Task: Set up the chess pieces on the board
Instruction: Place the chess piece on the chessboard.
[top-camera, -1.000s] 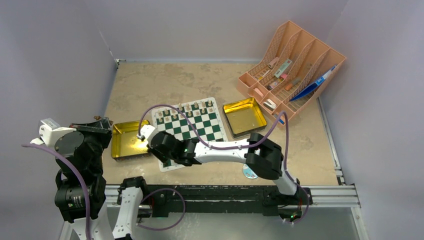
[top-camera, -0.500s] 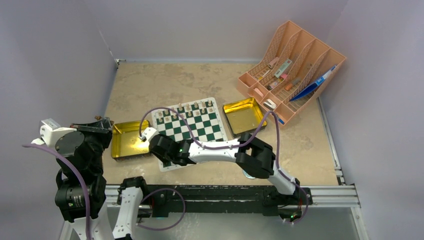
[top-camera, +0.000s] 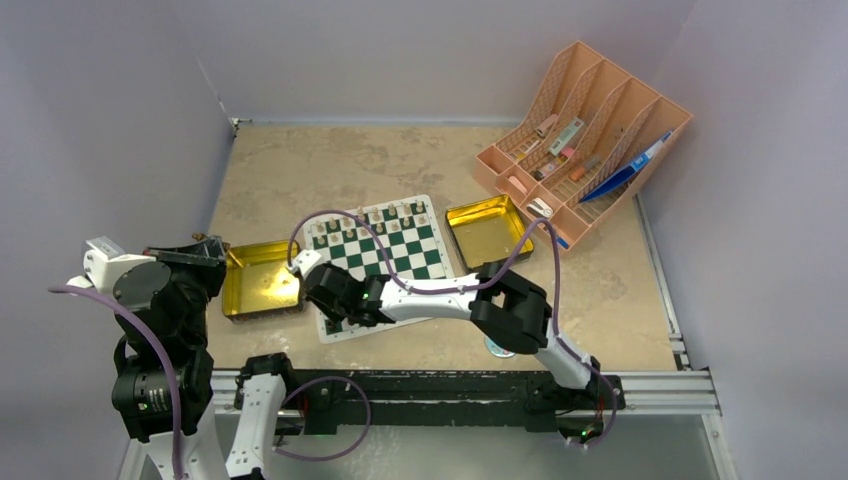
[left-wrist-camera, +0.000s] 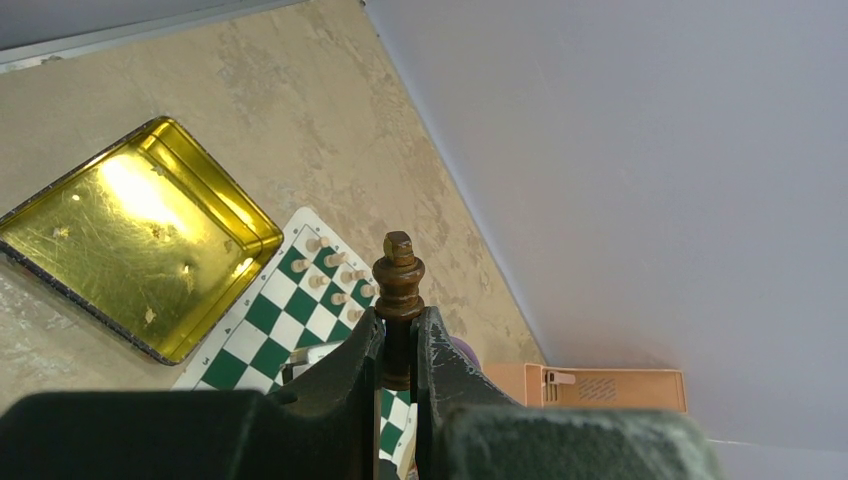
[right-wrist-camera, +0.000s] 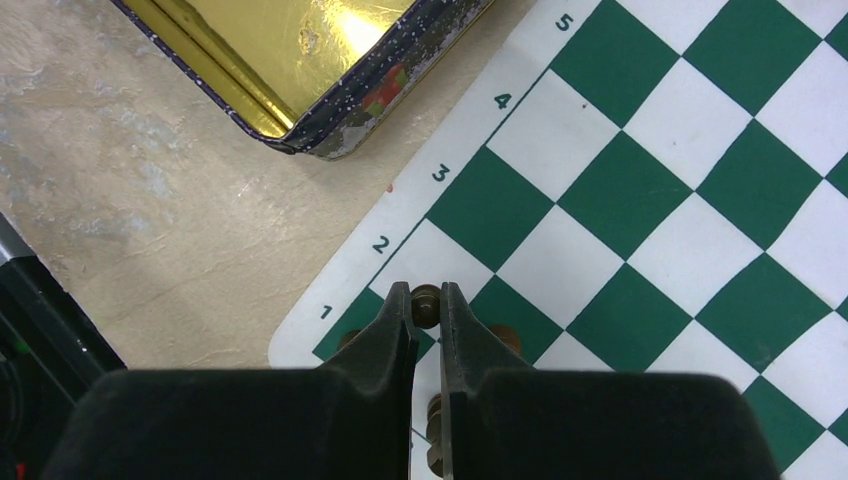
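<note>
The green and white board (top-camera: 400, 255) lies mid-table. Light tan pieces (top-camera: 375, 218) stand in its two far rows and also show in the left wrist view (left-wrist-camera: 330, 275). My left gripper (left-wrist-camera: 400, 345) is shut on a tall dark brown piece (left-wrist-camera: 399, 285), held high over the left side of the table (top-camera: 200, 242). My right gripper (right-wrist-camera: 427, 300) is opening at the round head of a small dark brown piece (right-wrist-camera: 426, 305) over the board's near-left corner (top-camera: 340, 318). Other dark brown pieces (right-wrist-camera: 505, 335) stand beside it, partly hidden by my fingers.
One gold tin (top-camera: 258, 278) lies left of the board, its corner close to my right gripper (right-wrist-camera: 300, 60). A second gold tin (top-camera: 488, 232) lies to the board's right. An orange rack (top-camera: 585, 140) with pens stands at the back right. Grey walls enclose the table.
My right gripper has come down a little over the board's near-left corner. The left arm has held still.
</note>
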